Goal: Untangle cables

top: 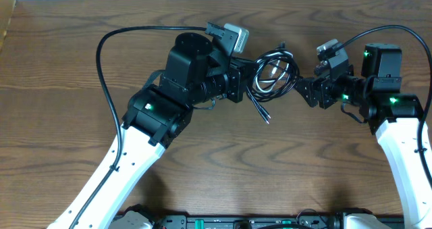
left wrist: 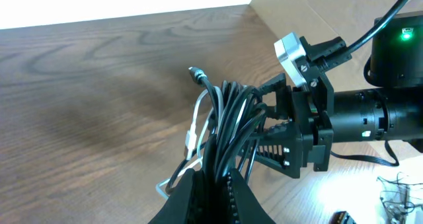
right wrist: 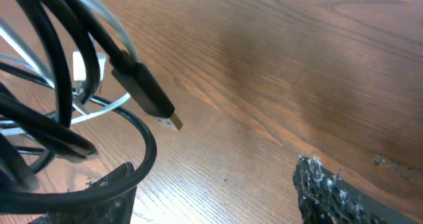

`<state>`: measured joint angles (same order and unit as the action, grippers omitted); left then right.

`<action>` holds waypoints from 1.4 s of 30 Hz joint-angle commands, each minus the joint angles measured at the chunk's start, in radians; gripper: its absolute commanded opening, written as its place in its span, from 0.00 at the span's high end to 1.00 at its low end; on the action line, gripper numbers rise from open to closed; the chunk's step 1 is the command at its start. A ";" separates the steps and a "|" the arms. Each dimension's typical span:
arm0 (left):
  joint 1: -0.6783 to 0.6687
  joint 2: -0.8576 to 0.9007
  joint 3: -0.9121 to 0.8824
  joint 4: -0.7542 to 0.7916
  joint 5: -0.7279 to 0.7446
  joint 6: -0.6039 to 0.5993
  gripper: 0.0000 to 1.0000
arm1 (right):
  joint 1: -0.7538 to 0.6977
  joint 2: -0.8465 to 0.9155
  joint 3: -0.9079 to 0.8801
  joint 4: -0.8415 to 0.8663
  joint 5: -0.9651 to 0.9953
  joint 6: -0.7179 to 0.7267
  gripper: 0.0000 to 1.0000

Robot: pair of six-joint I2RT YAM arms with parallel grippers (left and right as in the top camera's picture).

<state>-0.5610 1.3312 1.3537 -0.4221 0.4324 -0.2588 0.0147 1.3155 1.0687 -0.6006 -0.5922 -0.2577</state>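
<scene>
Clamps the cables (left wrist: 225,125) in the left pincer (left wrist: 210,196), holds the right pincer (top: 298,86) agape alongside; next probably needs one loop pinched

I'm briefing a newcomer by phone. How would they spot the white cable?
Between the left end effector and the right end effector hangs a coil of cables. The white cable loops along one side, the only pale cord among black ones.

The left gripper (left wrist: 213,179) pinches a bunch of black cables (left wrist: 228,115) and one white cable (left wrist: 196,128). A plug (left wrist: 195,73) sticks up. The right gripper (left wrist: 260,121), jaws spread, is right at the loops.
</scene>
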 commanded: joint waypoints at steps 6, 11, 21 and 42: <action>-0.001 -0.012 0.023 0.004 0.031 -0.010 0.92 | 0.047 0.000 -0.003 0.028 -0.033 -0.013 0.23; -0.001 -0.012 0.023 0.003 0.031 -0.014 0.92 | 0.052 0.000 -0.003 0.066 -0.047 -0.012 0.23; -0.001 -0.012 0.023 0.004 0.073 -0.062 0.92 | 0.053 0.000 -0.003 0.149 0.024 -0.013 0.24; 0.000 -0.012 0.023 0.047 0.201 -0.262 0.92 | 0.073 0.068 -0.003 0.305 0.002 -0.012 0.32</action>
<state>-0.5606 1.3312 1.3537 -0.3977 0.5522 -0.4751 0.0673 1.3682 1.0672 -0.3096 -0.5694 -0.2623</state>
